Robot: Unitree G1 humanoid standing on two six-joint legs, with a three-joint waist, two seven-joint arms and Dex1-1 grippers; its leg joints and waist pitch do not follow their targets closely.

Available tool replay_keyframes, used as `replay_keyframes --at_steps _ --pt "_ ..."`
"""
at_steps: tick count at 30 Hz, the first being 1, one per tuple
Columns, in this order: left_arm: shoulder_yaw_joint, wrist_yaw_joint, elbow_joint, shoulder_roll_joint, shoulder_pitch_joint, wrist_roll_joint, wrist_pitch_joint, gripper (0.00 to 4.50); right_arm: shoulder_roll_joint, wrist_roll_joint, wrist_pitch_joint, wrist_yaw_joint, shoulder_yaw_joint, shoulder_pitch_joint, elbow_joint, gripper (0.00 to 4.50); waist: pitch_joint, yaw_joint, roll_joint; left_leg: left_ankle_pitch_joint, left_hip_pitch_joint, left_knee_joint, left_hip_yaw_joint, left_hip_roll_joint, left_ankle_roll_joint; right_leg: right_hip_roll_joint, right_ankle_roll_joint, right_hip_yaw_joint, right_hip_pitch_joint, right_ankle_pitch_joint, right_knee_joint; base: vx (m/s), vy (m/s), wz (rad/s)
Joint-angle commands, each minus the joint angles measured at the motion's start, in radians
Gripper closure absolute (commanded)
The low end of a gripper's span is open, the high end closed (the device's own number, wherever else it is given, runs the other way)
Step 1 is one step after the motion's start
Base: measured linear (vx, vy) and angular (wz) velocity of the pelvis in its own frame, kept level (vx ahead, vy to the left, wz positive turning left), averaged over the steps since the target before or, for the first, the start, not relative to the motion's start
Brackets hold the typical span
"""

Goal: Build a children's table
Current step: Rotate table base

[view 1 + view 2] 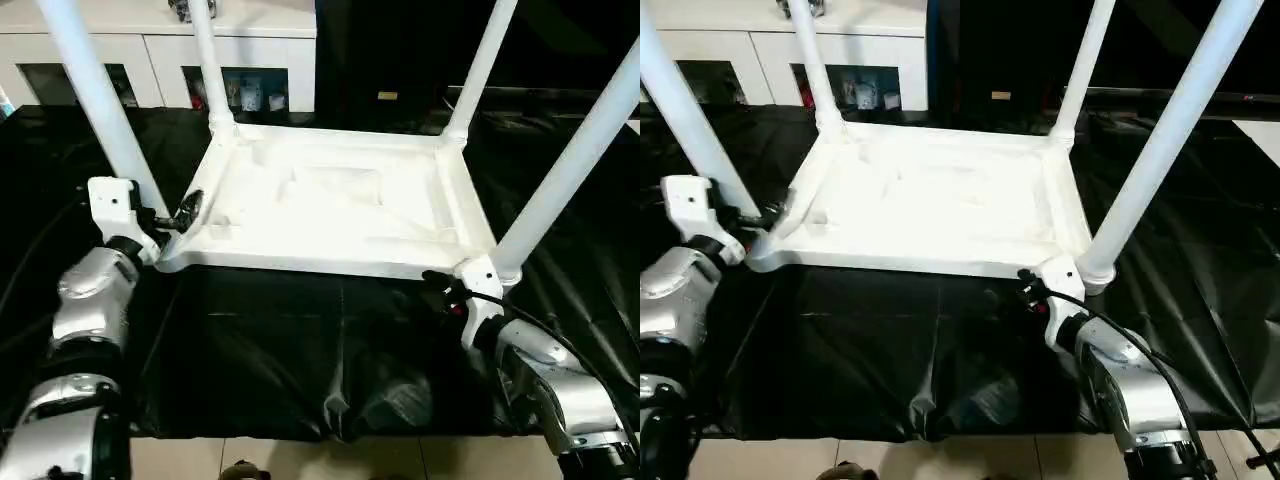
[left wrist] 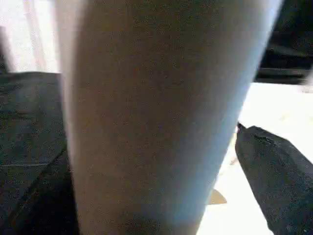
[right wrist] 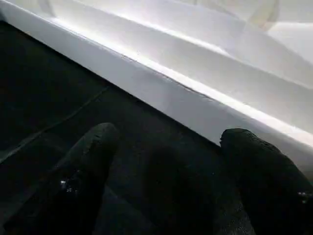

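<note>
Black fingers (image 3: 93, 161) of your right gripper (image 3: 171, 166) stand spread with nothing between them, lying low over the black cover just short of the white rim of the children's table (image 1: 330, 210). In the head views that gripper (image 1: 445, 290) sits at the table's near right corner, close beside the socket where the near right leg (image 1: 570, 170) stands, apart from the leg itself.

Your left gripper (image 1: 185, 215) is at the near left corner. Its fingers are spread wide around the foot of the near left leg (image 1: 100, 100): from the wrist you see the white tube (image 2: 156, 117) close up, with one black finger (image 2: 276, 176) beside it on the tabletop's side (whether that finger presses the tube, you cannot tell). The white bracket of the left wrist (image 1: 112, 200) sits just beside the leg, on its outer side.

You have the table upside down on the bench (image 1: 260, 370), ribbed underside up, top face down on the black sheet. All four legs stand up from the corner sockets: the far left leg (image 1: 208, 70) and the far right leg (image 1: 480, 70) rise out of frame, as do the two near ones. The sheet is wrinkled and hangs over the bench's near edge, with tan floor (image 1: 330, 460) below it.

Beyond the bench a white cabinet (image 1: 150, 60) with open cubbies stands at the back left, small items inside one cubby.
</note>
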Motion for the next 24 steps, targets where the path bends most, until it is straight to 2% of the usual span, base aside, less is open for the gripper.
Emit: replay_keyframes --at_steps 1,2,3,4,5,6,7,9,10,11,12,13,15,16,17,18,21,24 --pt "-0.035 -0.116 -0.006 0.001 -0.018 -0.028 0.039 0.05 0.009 -0.017 0.009 -0.022 0.000 -0.032 0.033 0.66 -0.065 0.004 -0.001 -0.256 0.023 -0.074 -0.019 0.037 0.002 -0.071 -0.193 0.048 0.036 -0.237 -0.077 0.000 0.000 0.00" --pt "-0.039 -0.151 -0.010 0.003 -0.016 -0.035 0.050 0.05 0.014 -0.020 0.005 -0.029 0.000 -0.042 0.046 0.66 -0.065 0.005 -0.001 -0.258 0.023 -0.074 -0.019 0.037 0.000 -0.073 -0.195 0.048 0.036 -0.241 -0.075 0.000 0.000 0.00" --pt "-0.052 -0.203 -0.043 0.008 0.003 -0.051 0.077 0.05 0.026 -0.034 -0.012 -0.054 -0.001 -0.071 0.092 0.66 -0.067 0.005 -0.007 -0.256 0.023 -0.076 -0.019 0.038 -0.006 -0.076 -0.199 0.047 0.037 -0.250 -0.073 0.000 0.000 0.00" --pt "-0.058 -0.237 -0.056 0.012 0.012 -0.059 0.091 0.05 0.033 -0.044 -0.022 -0.070 -0.002 -0.089 0.118 0.66 -0.064 0.006 -0.002 -0.257 0.022 -0.077 -0.020 0.038 -0.008 -0.077 -0.197 0.048 0.036 -0.263 -0.075 0.000 0.000 0.00" --pt "-0.069 -0.292 -0.088 0.018 0.032 -0.078 0.123 0.05 0.043 -0.052 -0.030 -0.088 -0.005 -0.114 0.155 0.66 -0.062 0.007 -0.001 -0.270 0.027 -0.077 -0.018 0.039 -0.016 -0.076 -0.197 0.049 0.032 -0.278 -0.077 0.000 0.000 0.00" --pt "-0.077 -0.334 -0.113 0.024 0.048 -0.093 0.149 0.05 0.050 -0.057 -0.036 -0.100 -0.007 -0.132 0.183 0.66 -0.064 0.008 -0.005 -0.269 0.025 -0.079 -0.020 0.040 -0.023 -0.080 -0.197 0.049 0.036 -0.285 -0.073 0.000 0.000 0.00" --pt "-0.079 -0.346 -0.120 0.025 0.052 -0.097 0.156 0.05 0.052 -0.058 -0.038 -0.103 -0.008 -0.137 0.190 0.66 -0.063 0.007 -0.009 -0.268 0.023 -0.081 -0.019 0.040 -0.022 -0.077 -0.193 0.048 0.037 -0.288 -0.075 0.000 0.000 0.00" --pt "-0.102 -0.423 -0.211 0.042 0.108 -0.143 0.228 0.05 0.068 -0.058 -0.057 -0.117 -0.014 -0.177 0.244 0.66 -0.064 0.007 -0.016 -0.262 0.025 -0.079 -0.018 0.043 -0.024 -0.081 -0.195 0.049 0.036 -0.275 -0.071 0.000 0.000 0.00" --pt "-0.103 -0.425 -0.214 0.043 0.110 -0.144 0.230 0.05 0.068 -0.058 -0.058 -0.117 -0.014 -0.178 0.246 0.66 -0.063 0.007 -0.009 -0.254 0.022 -0.082 -0.019 0.043 -0.022 -0.079 -0.199 0.049 0.037 -0.269 -0.070 0.000 0.000 0.00" --pt "-0.127 -0.480 -0.305 0.061 0.164 -0.186 0.294 0.05 0.080 -0.059 -0.072 -0.123 -0.016 -0.208 0.285 0.66 -0.064 0.003 -0.024 -0.244 0.023 -0.080 -0.015 0.042 -0.017 -0.074 -0.200 0.049 0.038 -0.244 -0.068 0.000 0.000 0.00" --pt "-0.145 -0.514 -0.368 0.074 0.199 -0.211 0.335 0.05 0.087 -0.058 -0.080 -0.121 -0.015 -0.227 0.309 0.66 -0.067 0.005 -0.024 -0.233 0.021 -0.079 -0.018 0.044 -0.019 -0.080 -0.206 0.049 0.040 -0.231 -0.059 0.000 0.000 0.00" --pt "-0.157 -0.534 -0.408 0.083 0.221 -0.227 0.360 0.05 0.092 -0.058 -0.085 -0.119 -0.015 -0.238 0.324 0.66 -0.064 0.000 -0.018 -0.225 0.019 -0.083 -0.016 0.044 -0.016 -0.076 -0.209 0.049 0.039 -0.227 -0.060 0.000 0.000 0.00" --pt "-0.164 -0.543 -0.430 0.087 0.233 -0.236 0.377 0.05 0.094 -0.060 -0.089 -0.118 -0.013 -0.244 0.332 0.66 -0.062 -0.004 -0.016 -0.238 0.025 -0.082 -0.013 0.042 -0.020 -0.070 -0.210 0.049 0.035 -0.227 -0.064 0.000 0.000 0.00" --pt "-0.168 -0.549 -0.443 0.090 0.240 -0.242 0.387 0.05 0.095 -0.061 -0.091 -0.118 -0.013 -0.248 0.337 0.66 -0.062 -0.005 -0.022 -0.242 0.025 -0.081 -0.013 0.042 -0.022 -0.070 -0.210 0.050 0.037 -0.221 -0.062 0.000 0.000 0.00" --pt "-0.188 -0.569 -0.536 0.096 0.280 -0.280 0.436 0.05 0.106 -0.068 -0.112 -0.109 -0.002 -0.273 0.373 0.66 -0.061 -0.004 -0.024 -0.242 0.026 -0.082 -0.012 0.042 -0.022 -0.071 -0.209 0.051 0.037 -0.220 -0.064 0.000 0.000 0.00" --pt "-0.188 -0.569 -0.536 0.096 0.281 -0.280 0.437 0.05 0.106 -0.068 -0.112 -0.109 -0.001 -0.273 0.373 0.66 -0.061 -0.007 -0.024 -0.248 0.022 -0.084 -0.015 0.043 -0.028 -0.074 -0.214 0.050 0.040 -0.225 -0.060 0.000 0.000 0.00" --pt "-0.218 -0.573 -0.679 0.086 0.323 -0.339 0.516 0.05 0.130 -0.081 -0.151 -0.089 0.017 -0.312 0.440 0.66 -0.060 -0.010 -0.023 -0.254 0.027 -0.080 -0.011 0.043 -0.032 -0.071 -0.220 0.052 0.037 -0.232 -0.063 0.000 0.000 0.00" --pt "-0.228 -0.562 -0.752 0.075 0.334 -0.374 0.575 0.05 0.144 -0.089 -0.181 -0.078 0.028 -0.337 0.488 0.66 -0.060 -0.013 -0.025 -0.244 0.022 -0.081 -0.013 0.040 -0.032 -0.070 -0.215 0.052 0.044 -0.232 -0.061 0.000 0.000 0.00"
